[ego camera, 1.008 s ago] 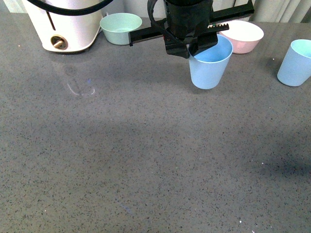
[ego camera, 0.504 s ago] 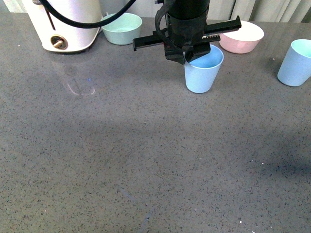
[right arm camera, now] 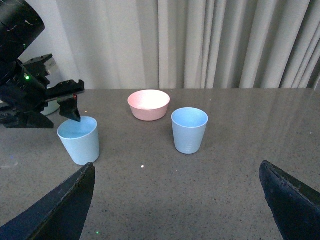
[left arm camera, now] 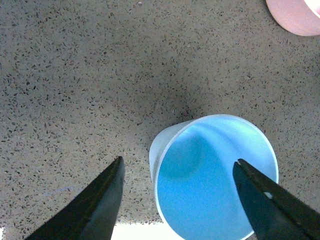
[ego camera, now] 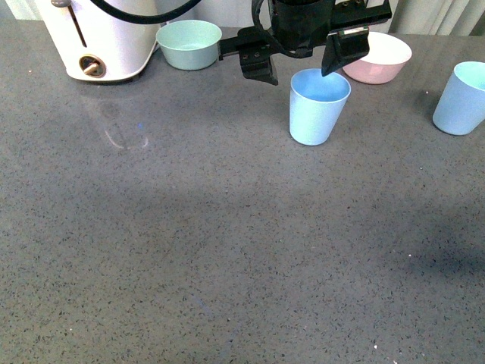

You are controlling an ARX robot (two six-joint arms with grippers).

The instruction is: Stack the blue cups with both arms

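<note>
One blue cup stands upright on the grey counter, in front of the pink bowl. My left gripper hovers just above and behind its rim, open, one finger outside the cup and one over its opening, touching nothing. In the left wrist view only the cup's left wall sits between the spread fingers. The second blue cup stands upright at the right edge. My right gripper is open and empty and well above the counter. It faces both cups and is out of the front view.
A pink bowl and a pale green bowl stand at the back. A white appliance is at the back left. Curtains hang behind the counter in the right wrist view.
My left gripper set the blue cup down on the counter, opened and let it go. It also moved slightly to the side. The other cup has not moved.
</note>
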